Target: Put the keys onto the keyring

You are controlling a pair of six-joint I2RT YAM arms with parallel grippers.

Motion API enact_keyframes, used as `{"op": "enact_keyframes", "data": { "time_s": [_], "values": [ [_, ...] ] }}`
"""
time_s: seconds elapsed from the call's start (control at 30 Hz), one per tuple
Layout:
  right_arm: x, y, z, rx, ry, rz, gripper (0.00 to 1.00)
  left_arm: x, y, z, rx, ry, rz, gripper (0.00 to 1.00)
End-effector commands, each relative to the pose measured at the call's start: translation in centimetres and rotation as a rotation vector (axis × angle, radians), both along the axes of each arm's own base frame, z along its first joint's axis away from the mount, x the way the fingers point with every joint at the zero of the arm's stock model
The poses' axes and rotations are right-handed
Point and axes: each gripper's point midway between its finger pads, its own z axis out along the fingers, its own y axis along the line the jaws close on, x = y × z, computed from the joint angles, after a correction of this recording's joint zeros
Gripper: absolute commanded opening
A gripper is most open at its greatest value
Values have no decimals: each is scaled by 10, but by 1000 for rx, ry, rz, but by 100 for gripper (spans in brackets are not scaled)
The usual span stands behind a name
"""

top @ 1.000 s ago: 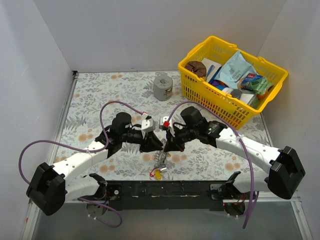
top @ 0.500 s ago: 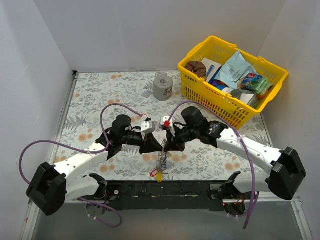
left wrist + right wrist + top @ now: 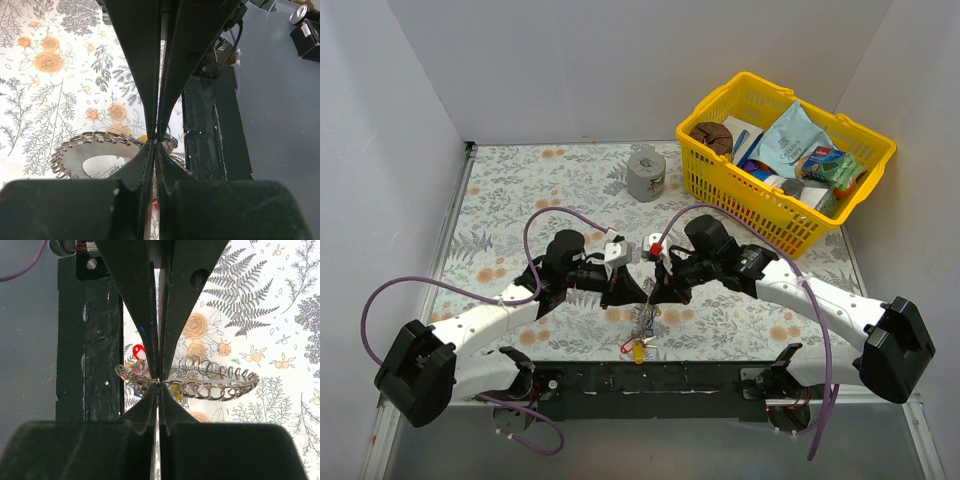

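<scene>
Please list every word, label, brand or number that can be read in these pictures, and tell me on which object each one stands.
No text can be read with certainty.
In the yellow basket, the print on the pale blue bag and on the green packet is too small to read.
The label on the grey can is blurred.
No writing shows on the keyring.

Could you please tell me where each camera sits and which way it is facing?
Top camera: above and behind the arms, looking down on the table; both arms show, left gripper and right gripper meeting.
Left wrist: on the left arm, looking along its shut fingers at the keyring.
Right wrist: on the right arm, looking along its own shut fingers.
Shared: both wrist views show the keyring at the fingertips.
</scene>
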Motion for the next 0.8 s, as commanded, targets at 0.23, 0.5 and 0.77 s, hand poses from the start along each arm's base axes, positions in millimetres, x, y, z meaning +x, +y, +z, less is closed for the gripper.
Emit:
{"op": "enact_keyframes", "data": {
  "time_s": [0.23, 0.5, 0.77],
  "values": [
    [2, 14, 36, 169, -41, -21, 9, 7, 8, 30, -129, -76, 166, 0],
    [7, 14, 59, 268, -97, -74, 41, 9, 17, 31, -210, -91, 256, 0],
    [9, 8, 67, 325, -126, -130, 63, 8, 23, 39, -287, -119, 299, 0]
  ]
}}
